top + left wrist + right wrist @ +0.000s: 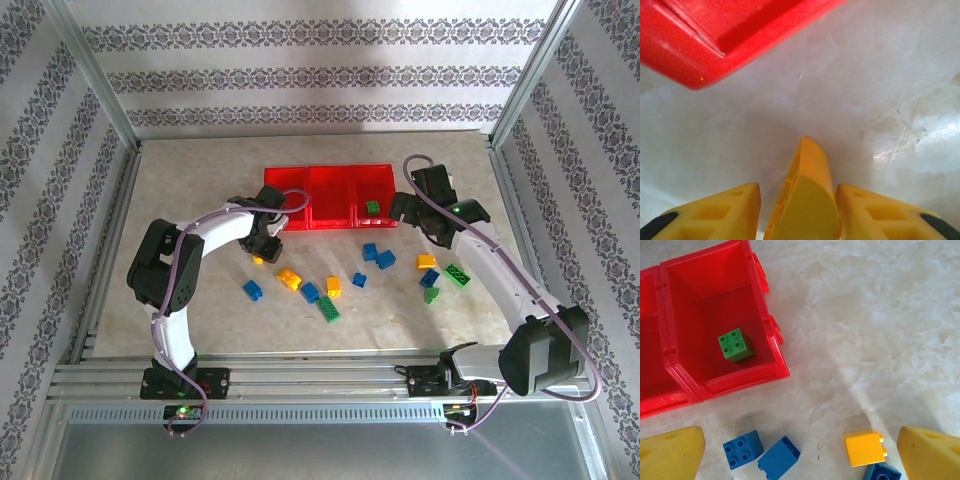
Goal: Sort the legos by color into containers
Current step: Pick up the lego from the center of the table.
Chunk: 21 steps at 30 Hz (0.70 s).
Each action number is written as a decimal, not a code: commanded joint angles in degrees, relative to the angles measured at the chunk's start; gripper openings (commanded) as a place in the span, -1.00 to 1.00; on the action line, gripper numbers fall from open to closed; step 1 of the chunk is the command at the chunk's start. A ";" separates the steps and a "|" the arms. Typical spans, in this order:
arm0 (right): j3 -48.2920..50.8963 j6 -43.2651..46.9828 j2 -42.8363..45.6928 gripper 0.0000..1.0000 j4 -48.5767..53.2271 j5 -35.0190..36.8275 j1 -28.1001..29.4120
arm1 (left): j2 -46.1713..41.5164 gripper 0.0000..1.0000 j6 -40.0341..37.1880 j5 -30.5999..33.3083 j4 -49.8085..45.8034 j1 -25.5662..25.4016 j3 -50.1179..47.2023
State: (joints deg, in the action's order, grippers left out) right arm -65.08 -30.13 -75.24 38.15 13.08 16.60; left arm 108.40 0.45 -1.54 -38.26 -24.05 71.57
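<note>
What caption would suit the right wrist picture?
A green brick lies in the red bin; blue bricks and a yellow brick wait outside.

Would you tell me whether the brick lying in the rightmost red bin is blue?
No, the single brick in that bin is green.

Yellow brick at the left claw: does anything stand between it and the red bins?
Nothing visible does. The yellow brick sits in the left claw, and the table from it to the near corner of the red bins carries no other object.
</note>
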 commanded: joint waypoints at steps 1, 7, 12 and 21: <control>1.01 -1.05 0.70 0.97 0.26 1.74 -0.65 | -0.97 -0.32 0.39 -1.28 0.47 -0.58 -1.37; 2.05 -1.69 2.36 0.96 -0.09 2.18 -0.87 | -5.09 -0.60 1.79 -2.83 0.45 -0.59 -3.76; 3.24 -2.30 3.81 0.97 -0.45 2.89 -1.21 | -9.95 -0.63 3.28 -3.25 0.29 -0.56 -4.13; 6.78 -4.48 6.96 0.97 0.17 3.90 -2.58 | -15.49 -0.74 10.83 -2.31 6.74 -0.59 -1.12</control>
State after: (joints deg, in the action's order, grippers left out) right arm -60.03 -32.80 -70.11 37.95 14.81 14.96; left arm 93.95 6.85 -4.49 -35.64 -24.05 68.45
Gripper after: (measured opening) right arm 0.983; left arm 0.241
